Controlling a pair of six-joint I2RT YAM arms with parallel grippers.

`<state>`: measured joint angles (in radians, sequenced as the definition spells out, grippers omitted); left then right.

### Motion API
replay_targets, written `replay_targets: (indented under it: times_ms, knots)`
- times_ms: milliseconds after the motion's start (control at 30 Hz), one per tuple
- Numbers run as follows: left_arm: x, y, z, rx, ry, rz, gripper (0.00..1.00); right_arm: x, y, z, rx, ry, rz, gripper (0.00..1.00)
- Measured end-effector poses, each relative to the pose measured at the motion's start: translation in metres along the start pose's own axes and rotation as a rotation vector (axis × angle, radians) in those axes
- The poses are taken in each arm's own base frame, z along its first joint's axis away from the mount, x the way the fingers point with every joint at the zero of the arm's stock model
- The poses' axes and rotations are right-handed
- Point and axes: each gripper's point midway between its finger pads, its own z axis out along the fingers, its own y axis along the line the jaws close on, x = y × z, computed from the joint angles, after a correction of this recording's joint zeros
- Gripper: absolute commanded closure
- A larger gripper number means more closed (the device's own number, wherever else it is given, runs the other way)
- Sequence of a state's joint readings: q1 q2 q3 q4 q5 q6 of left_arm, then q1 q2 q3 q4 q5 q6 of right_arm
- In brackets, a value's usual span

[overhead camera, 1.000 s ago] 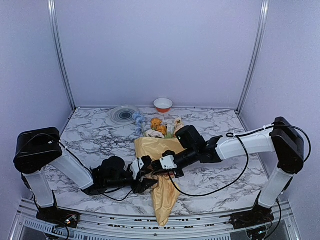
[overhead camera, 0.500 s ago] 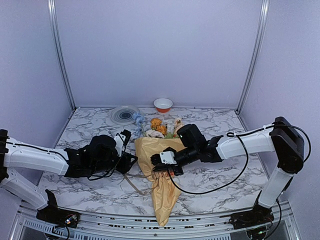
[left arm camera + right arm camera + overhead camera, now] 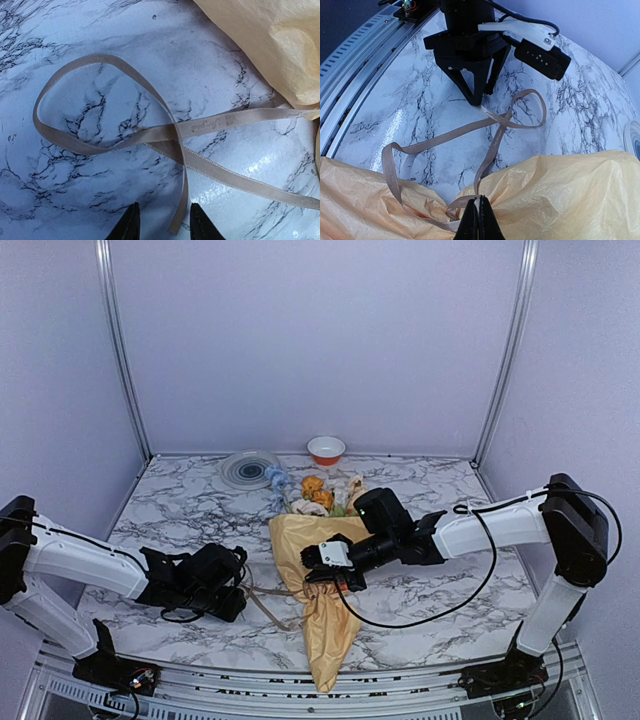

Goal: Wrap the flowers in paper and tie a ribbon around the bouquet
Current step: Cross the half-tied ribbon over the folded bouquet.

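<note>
The bouquet lies on the marble table, its tan-yellow paper (image 3: 325, 630) a cone with flowers (image 3: 315, 490) at the far end. My right gripper (image 3: 322, 578) rests on the cone's waist. In the right wrist view that gripper (image 3: 480, 216) is shut on the ribbon (image 3: 445, 137) where it crosses the paper (image 3: 560, 195). The beige ribbon (image 3: 200, 127) runs off the paper (image 3: 270, 45) and loops on the table. My left gripper (image 3: 165, 226) hangs over the loose end, jaws apart, the end lying between the tips. It stands left of the cone (image 3: 243, 592).
A white and orange bowl (image 3: 326, 449) and a grey ribbed disc (image 3: 248, 469) stand at the back wall. The right arm's black cable (image 3: 420, 620) droops onto the table. The metal front rail (image 3: 365, 55) runs close to the cone's tip.
My left gripper left the cone beside the right gripper, swung out left, then came down low over the ribbon loops; its jaws narrowed. The right gripper stayed put.
</note>
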<state>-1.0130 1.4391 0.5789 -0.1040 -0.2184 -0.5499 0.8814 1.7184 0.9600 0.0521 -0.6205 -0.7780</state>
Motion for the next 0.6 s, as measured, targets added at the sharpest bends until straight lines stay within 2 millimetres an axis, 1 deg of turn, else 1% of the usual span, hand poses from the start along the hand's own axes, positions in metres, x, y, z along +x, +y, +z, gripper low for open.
replay_targets:
  times_ms: [67,100,167,367,433,500,533,600]
  knots:
    - [0.000,0.000,0.002,-0.001,-0.001,0.006,0.78,0.000,0.000,0.000,0.000,0.001,0.003,1.00]
    - [-0.002,-0.001,0.003,0.000,-0.005,0.014,0.84,0.001,0.001,0.000,-0.001,0.001,0.005,1.00]
    - [-0.004,-0.005,0.005,0.011,-0.012,0.022,1.00,0.001,0.001,0.000,-0.001,0.002,0.010,1.00]
    - [-0.004,-0.018,0.006,0.060,-0.012,0.053,1.00,0.002,0.001,-0.001,0.001,0.005,0.031,1.00]
    - [-0.003,-0.019,0.003,0.060,-0.012,0.069,1.00,0.002,0.001,-0.001,0.003,0.006,0.048,1.00]
    - [-0.005,-0.017,-0.005,0.041,-0.022,0.095,1.00,0.002,0.000,-0.001,0.007,0.007,0.070,1.00]
    - [-0.011,-0.017,-0.010,0.033,-0.035,0.108,1.00,0.002,-0.001,-0.001,0.010,0.006,0.080,1.00]
    - [-0.035,-0.027,-0.028,0.034,-0.087,0.141,1.00,0.001,-0.004,-0.001,0.020,0.000,0.111,1.00]
